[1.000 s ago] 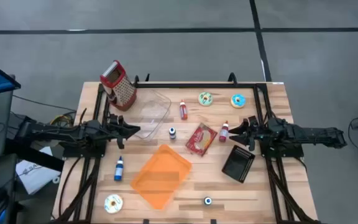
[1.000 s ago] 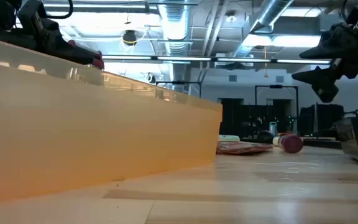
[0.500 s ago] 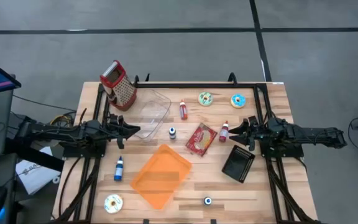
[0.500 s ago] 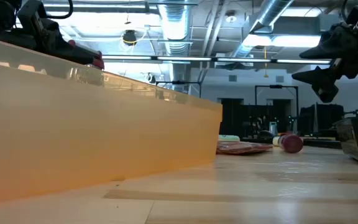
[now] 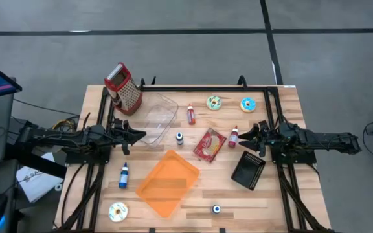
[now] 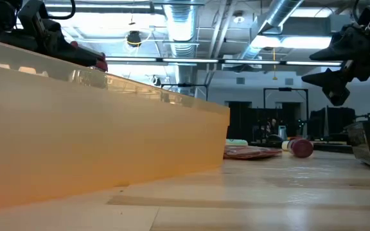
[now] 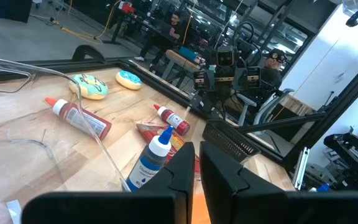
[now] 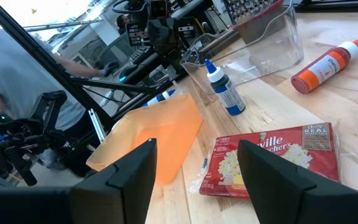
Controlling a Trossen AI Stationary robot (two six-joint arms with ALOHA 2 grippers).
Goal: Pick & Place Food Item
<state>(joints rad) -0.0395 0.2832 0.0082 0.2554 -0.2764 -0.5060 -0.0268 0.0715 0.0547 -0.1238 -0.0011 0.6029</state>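
A red popcorn packet (image 5: 208, 144) (image 8: 272, 163) lies flat mid-table. Two frosted donuts (image 5: 214, 102) (image 5: 248, 104) lie near the far edge, and a third donut (image 5: 118, 211) lies at the near left corner. My left gripper (image 5: 138, 134) (image 7: 194, 168) hovers at the table's left side, shut and holding nothing, pointing level toward the middle. My right gripper (image 5: 246, 136) (image 8: 194, 168) hovers at the right side, open with nothing between its fingers, facing the packet from the right. In the low view it hangs above the table (image 6: 333, 80).
An orange tray (image 5: 168, 182) lies near the front. A clear container (image 5: 157, 116) and a grater (image 5: 123, 87) stand at the far left, and a black basket (image 5: 248, 169) sits at the near right. Small sauce bottles (image 5: 191, 114) (image 5: 233, 136) (image 5: 179, 137) (image 5: 123, 175) are scattered around.
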